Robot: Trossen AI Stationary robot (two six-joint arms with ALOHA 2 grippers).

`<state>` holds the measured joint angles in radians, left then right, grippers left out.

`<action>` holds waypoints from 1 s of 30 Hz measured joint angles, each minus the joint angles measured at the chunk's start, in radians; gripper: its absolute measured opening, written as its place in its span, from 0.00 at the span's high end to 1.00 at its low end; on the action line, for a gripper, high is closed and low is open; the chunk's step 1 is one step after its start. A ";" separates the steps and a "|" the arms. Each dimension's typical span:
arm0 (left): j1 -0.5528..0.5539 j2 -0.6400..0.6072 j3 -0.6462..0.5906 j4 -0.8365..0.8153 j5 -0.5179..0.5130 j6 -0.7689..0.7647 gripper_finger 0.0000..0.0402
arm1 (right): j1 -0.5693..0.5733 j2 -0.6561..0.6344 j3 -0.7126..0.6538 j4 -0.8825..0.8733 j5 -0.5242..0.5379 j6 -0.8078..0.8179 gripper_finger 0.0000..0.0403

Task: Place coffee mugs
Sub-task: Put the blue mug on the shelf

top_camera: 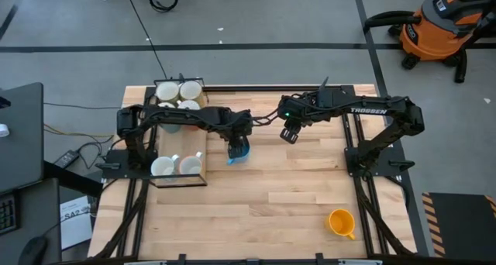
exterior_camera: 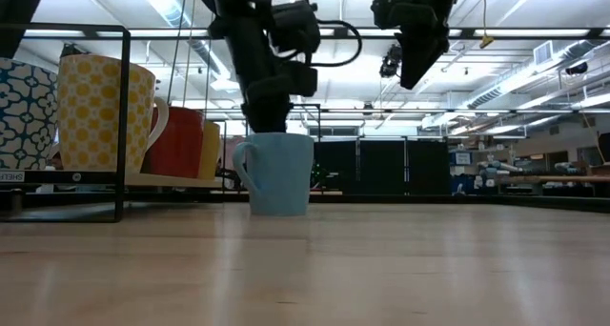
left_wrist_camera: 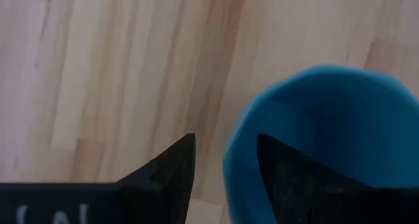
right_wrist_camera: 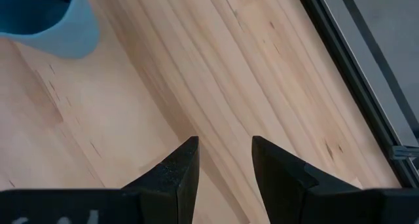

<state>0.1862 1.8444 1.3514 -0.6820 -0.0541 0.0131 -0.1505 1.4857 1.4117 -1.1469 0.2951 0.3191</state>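
**Left jaws straddle the blue mug's rim**

The blue mug (exterior_camera: pixel 278 173) stands upright on the worktop (top_camera: pixel 271 203), just right of the rack (top_camera: pixel 180 153) and near the table's middle. The left gripper (left_wrist_camera: pixel 226 162) comes down on it from above. In the left wrist view one finger is inside the mug and the other outside, so the jaws straddle the wall. Whether they actually pinch it or only bracket it I cannot tell.

The right gripper (right_wrist_camera: pixel 224 160) hangs above the bare worktop to the right of the mug, jaws apart and holding nothing.

On the rack, four mugs (top_camera: pixel 178 94) sit at the far end and two (top_camera: pixel 177 166) at the near end. An orange mug (top_camera: pixel 341 221) lies alone toward the near right corner, well apart from the rest.

Risks, as I judge them:
- A grip on one wall only is off-centre, so the mug may swing or tilt when lifted.
- A weak pinch on glazed ceramic could let it slip and drop onto the worktop.
- The rack is close by, so a low sideways carry could knock its frame or the mugs already there.
- The right arm is near, so the two arms could cross paths.
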 joint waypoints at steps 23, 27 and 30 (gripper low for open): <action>-0.006 0.007 0.002 -0.006 0.013 -0.001 0.92 | 0.000 0.000 0.000 0.009 0.000 0.000 0.64; -0.005 -0.013 -0.001 -0.028 0.010 0.003 0.93 | 0.000 0.000 0.000 0.007 0.000 0.000 0.64; -0.004 -0.048 -0.002 -0.068 0.016 0.022 0.93 | 0.000 0.000 0.000 0.004 0.000 0.000 0.64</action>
<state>0.1822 1.7963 1.3491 -0.7503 -0.0385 0.0350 -0.1505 1.4857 1.4117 -1.1428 0.2951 0.3192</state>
